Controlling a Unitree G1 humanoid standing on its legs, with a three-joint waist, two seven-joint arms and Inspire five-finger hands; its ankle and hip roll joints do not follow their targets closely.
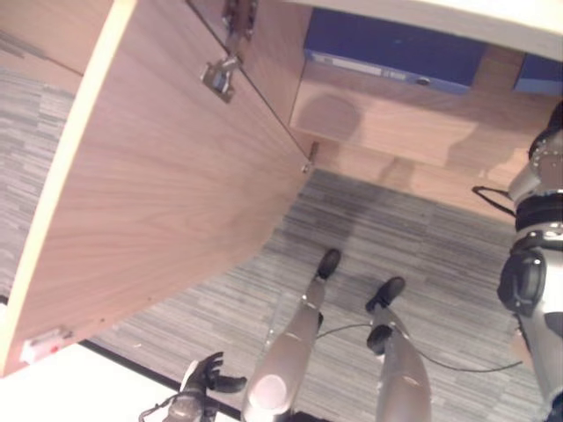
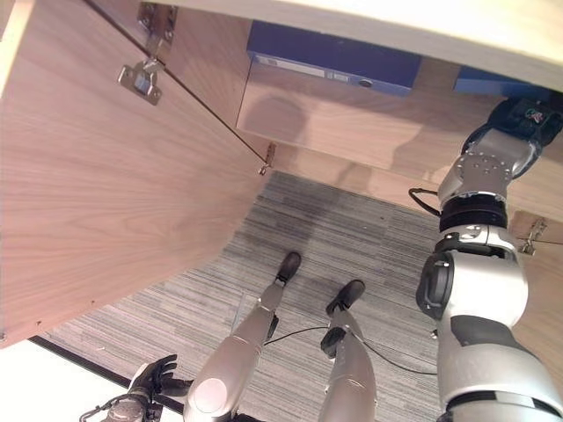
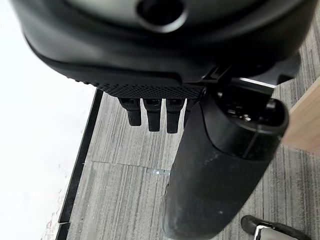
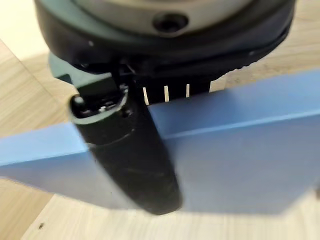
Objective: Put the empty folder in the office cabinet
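Right robot hand (image 4: 135,165) pinches the folder (image 4: 240,150): in its wrist view I see the thumb lying across the blue face and the fingers (image 4: 176,91) behind the top edge, so the cover is clamped between them. Behind the folder I see pale wood, a cabinet (image 4: 30,100) panel by the look of it.

From the head views, the right arm reaches up toward the cabinet's right side. A blue corner (image 2: 493,83) shows just above the wrist, under the cabinet's pale top edge; I take it for the held folder, mostly hidden.

Second folder (image 2: 334,57), also blue, lies flat on the shelf (image 2: 352,127) further left, its spine with a pale label facing out.

Cabinet door (image 1: 167,176) stands swung open on the left, with a metal hinge (image 1: 220,75) near its upper edge and another (image 2: 266,158) lower down at the cabinet's corner.

Left robot hand (image 1: 207,374) hangs low by the floor (image 1: 422,237), well apart from the cabinet. Fingers (image 3: 152,112) relaxed and straight in its wrist view, nothing in them. Grey striped carpet below it, with a black strip (image 3: 80,155) along a white area.
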